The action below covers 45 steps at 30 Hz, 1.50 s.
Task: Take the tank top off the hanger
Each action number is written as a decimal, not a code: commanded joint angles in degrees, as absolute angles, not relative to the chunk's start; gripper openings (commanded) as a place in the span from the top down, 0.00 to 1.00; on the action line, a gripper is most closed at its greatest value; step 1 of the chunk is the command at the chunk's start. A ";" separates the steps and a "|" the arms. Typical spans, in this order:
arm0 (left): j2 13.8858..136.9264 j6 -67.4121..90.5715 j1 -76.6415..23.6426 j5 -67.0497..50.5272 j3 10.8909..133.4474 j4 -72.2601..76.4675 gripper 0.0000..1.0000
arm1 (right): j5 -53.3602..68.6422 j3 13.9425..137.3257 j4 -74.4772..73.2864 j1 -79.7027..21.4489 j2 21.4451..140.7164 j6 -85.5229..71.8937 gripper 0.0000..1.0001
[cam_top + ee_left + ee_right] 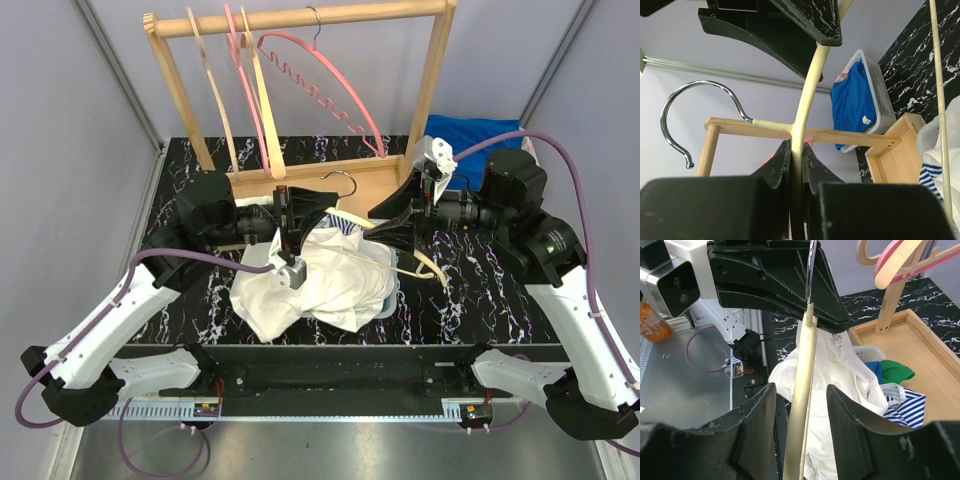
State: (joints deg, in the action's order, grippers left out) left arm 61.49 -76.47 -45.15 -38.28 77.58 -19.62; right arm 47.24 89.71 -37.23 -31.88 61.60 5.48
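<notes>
L end effector clamped on hanger by hook. R end effector open, fingers astride hanger arm. Tank top bunched below both, over basket of clothes.

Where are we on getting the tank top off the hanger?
Done: nothing clearly. The tank top lies heaped over the basket of clothes, but I cannot tell whether a strap is on the hanger. In hand: the left gripper is shut on the hanger at its neck, and the right gripper is open around one bare arm of it. Left: pull hanger and cloth apart.
</notes>
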 commanded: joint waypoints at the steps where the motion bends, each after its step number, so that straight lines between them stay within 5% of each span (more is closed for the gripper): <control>1: 59.85 -76.38 -45.79 -37.00 80.16 -14.24 1.00 | 45.79 89.82 -36.91 -31.90 60.73 4.75 0.48; 13: 61.96 -76.64 -45.70 -33.40 81.12 -13.89 1.00 | 41.22 89.38 -40.96 -31.90 60.47 6.24 0.50; 19: 62.40 -75.76 -45.70 -33.22 81.65 -13.18 1.00 | 40.08 89.65 -40.69 -31.90 60.03 6.68 0.97; 23: 61.96 -76.64 -45.79 -32.52 80.16 -12.66 1.00 | 41.21 90.00 -40.78 -31.90 59.33 7.03 1.00; 25: 61.18 -76.38 -45.79 -32.08 79.19 -11.69 0.68 | 41.05 90.09 -41.13 -31.90 58.71 7.03 1.00; 27: 60.04 -76.46 -45.88 -31.20 77.53 -10.11 0.08 | 39.56 89.83 -41.22 -31.90 57.49 7.03 1.00; 28: 59.51 -75.77 -46.05 -30.77 77.26 -9.59 0.01 | 39.03 89.65 -41.31 -31.90 57.05 7.12 1.00; 36: 50.37 -63.30 -47.29 -26.03 75.33 -5.63 0.01 | 33.93 88.59 -43.33 -31.90 53.79 8.61 1.00; 45: 41.23 -28.79 -47.20 -14.24 71.72 -18.00 0.01 | 27.43 89.91 -44.30 -31.90 53.35 10.90 1.00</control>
State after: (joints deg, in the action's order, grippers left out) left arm 42.65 -49.25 -47.16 -20.45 72.55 -12.67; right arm 31.68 88.42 -46.61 -31.88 53.28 9.30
